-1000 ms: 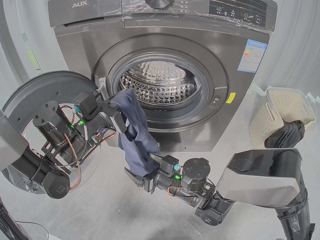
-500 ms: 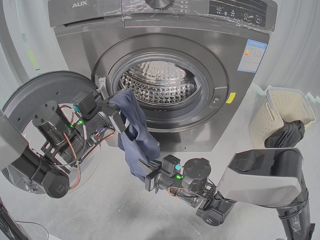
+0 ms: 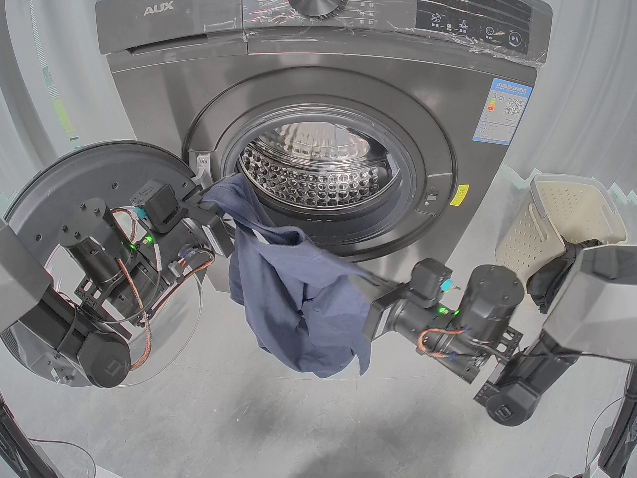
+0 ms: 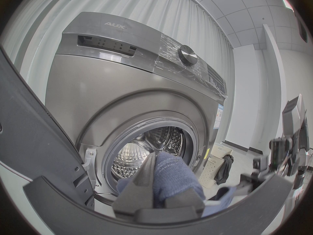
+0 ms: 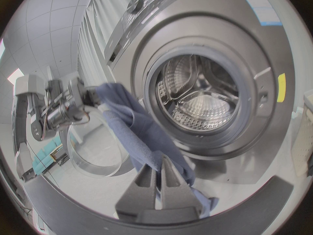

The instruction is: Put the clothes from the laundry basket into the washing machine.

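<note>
While left claw [image 3: 215, 202] and right claw [image 5: 158, 164] pinch it, the soft blue cloth [image 3: 298, 300] sags.

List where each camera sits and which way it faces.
Head view: on the head, looking down at the open drum of the washing machine; both arms show, left gripper and right gripper clamping the blue garment.
Left wrist view: left wrist, facing the drum past its own fingers.
Right wrist view: right wrist, facing the drum; own fingers, left arm beyond.
Shared: drum and garment in all.
</note>
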